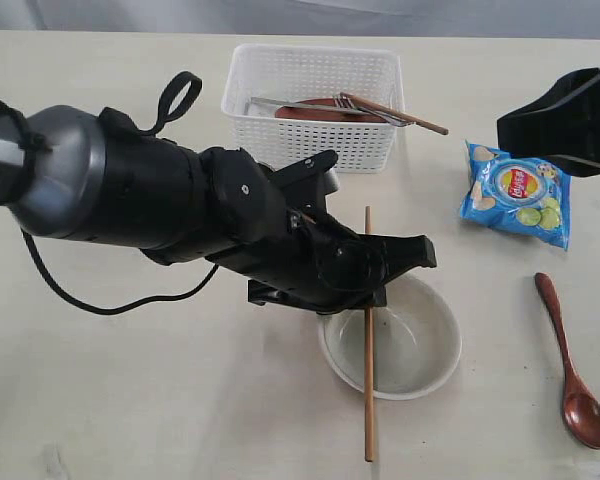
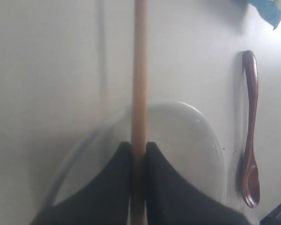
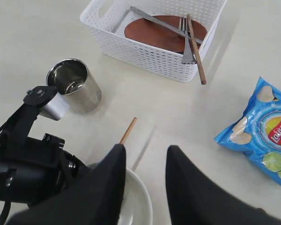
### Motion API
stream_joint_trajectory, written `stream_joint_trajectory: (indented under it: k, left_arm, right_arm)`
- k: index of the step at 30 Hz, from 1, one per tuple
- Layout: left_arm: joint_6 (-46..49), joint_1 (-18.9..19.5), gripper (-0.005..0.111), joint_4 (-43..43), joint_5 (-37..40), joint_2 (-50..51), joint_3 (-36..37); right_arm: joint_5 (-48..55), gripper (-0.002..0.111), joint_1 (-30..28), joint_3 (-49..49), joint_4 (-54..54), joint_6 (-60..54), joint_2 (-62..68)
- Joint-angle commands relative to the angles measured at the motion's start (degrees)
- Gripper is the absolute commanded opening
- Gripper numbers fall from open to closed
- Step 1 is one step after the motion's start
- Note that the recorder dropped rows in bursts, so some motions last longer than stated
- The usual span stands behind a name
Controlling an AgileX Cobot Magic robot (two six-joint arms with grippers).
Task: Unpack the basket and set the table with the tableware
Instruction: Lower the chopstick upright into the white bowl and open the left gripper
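At lower centre, over the off-white round bowl [image 1: 420, 352], left pincer [image 2: 139, 149] clamps a wooden chopstick [image 1: 369, 405]; right pincer [image 3: 145, 155] half-open, empty

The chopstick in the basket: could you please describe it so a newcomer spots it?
Look to the white basket. A thin wooden chopstick lies across it, its tip poking out over the right rim, unlike the steel fork beside it.
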Motion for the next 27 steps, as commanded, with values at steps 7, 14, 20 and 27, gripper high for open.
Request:
stream_joint_trajectory:
  k: [7,14,20,27]
  left_arm:
    - [0.22,0.16,0.022,0.85,-0.28,-0.05,-0.13]
    - [0.22,0.16,0.022,0.85,-0.28,-0.05,-0.13]
    - [0.22,0.16,0.022,0.85,0.38,-0.05,-0.13]
    - [0.22,0.16,0.022,0.85,1.23,-0.05,-0.13]
  right_arm:
    - [0.16,0.029,0.0,-0.14,-0.27,0.14,-0.27]
    - [0.16,0.029,0.0,-0.14,-0.27,0.14,-0.27]
    - [0.16,0.029,0.0,-0.14,-0.27,0.14,-0.27]
    - [0.16,0.029,0.0,-0.14,-0.61,0.13,-0.27]
